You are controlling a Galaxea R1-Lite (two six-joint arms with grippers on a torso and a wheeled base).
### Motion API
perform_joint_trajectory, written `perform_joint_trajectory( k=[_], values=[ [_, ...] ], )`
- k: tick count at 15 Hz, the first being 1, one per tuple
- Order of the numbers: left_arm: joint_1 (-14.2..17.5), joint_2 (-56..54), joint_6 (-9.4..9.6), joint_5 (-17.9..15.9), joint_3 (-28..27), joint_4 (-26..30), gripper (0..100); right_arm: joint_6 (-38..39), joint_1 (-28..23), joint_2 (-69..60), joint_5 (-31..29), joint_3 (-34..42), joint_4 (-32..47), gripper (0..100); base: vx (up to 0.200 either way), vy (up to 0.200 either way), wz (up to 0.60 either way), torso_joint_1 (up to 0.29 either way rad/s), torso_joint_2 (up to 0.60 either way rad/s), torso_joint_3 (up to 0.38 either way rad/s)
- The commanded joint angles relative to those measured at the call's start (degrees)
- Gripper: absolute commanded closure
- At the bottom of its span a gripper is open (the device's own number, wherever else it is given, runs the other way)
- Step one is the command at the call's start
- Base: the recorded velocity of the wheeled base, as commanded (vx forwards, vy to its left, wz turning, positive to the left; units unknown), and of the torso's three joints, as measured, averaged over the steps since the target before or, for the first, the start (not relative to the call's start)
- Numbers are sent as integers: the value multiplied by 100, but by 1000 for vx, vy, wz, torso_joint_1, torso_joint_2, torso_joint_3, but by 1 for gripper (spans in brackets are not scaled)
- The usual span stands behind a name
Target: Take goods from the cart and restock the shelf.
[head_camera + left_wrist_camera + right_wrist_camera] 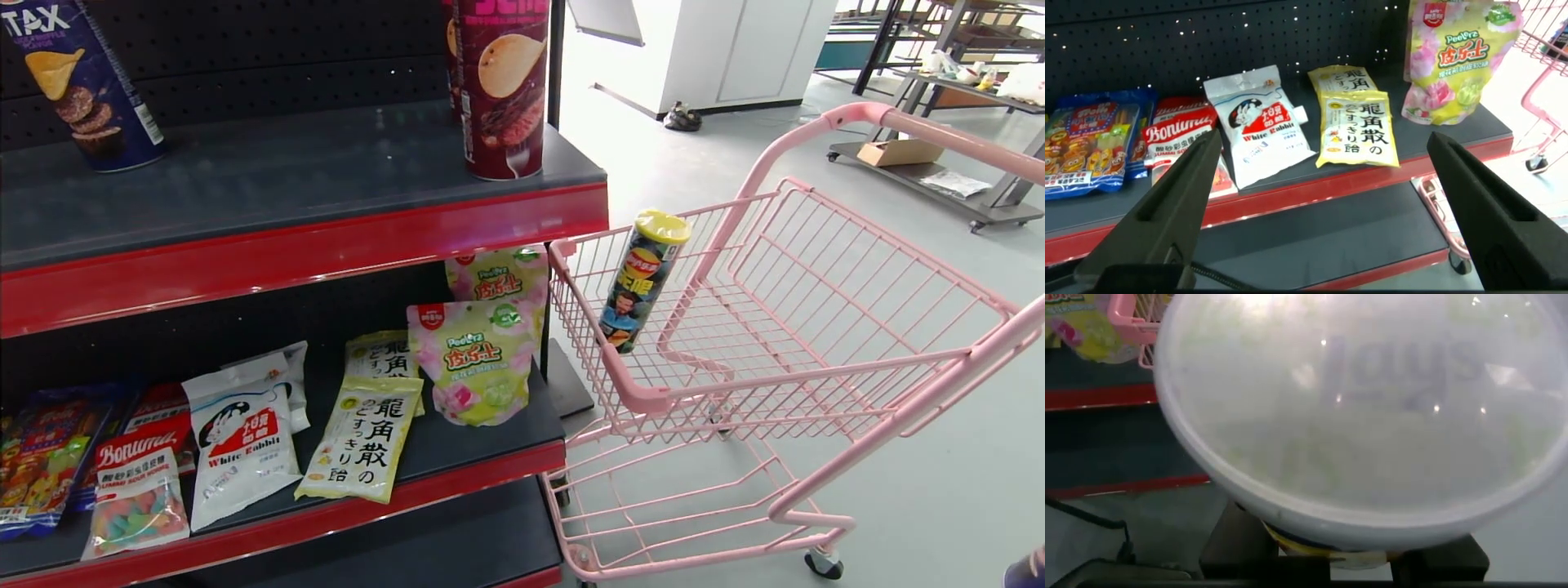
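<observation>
- Yellow-lidded chip can [641, 282] leans in the pink cart [963, 144], tucked in the basket corner nearest the shelves, centre-right of the head view.
- Right gripper [1335, 554] is clamped on a second one, a clear-lidded can [1360, 408]. Its lid is right up against the wrist camera, and dark finger blocks flank its body.
- Left gripper [1324, 137] has its fingers [1167, 204] spread wide with nothing between them, facing the lower shelf [1290, 194].
- Upper shelf [286, 175] carries a blue can [82, 82] at upper left and a maroon can [500, 82] at top centre, both upright.
- On the lower shelf, lower left of the head view, candy bags lean back, among them a white bag [237, 449] and a yellow-green bag [363, 441]. A green pouch [478, 359] stands propped at the end nearest the cart.
</observation>
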Motion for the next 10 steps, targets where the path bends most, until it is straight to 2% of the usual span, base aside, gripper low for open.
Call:
perform_joint_trajectory(
  k=[1, 9, 10],
  values=[
    [1, 5, 3, 4, 0, 2, 0, -57, -60, -620, -8, 186, 41, 100, 0, 0, 0, 0, 0, 0],
    [1, 5, -5, 4, 0, 2, 0, -198, -60, -752, -17, 318, 50, 100, 0, 0, 0, 0, 0, 0],
    [1, 5, 3, 4, 0, 2, 0, -206, -60, -752, -17, 326, 50, 100, 0, 0, 0, 32, -217, -178]
  ],
)
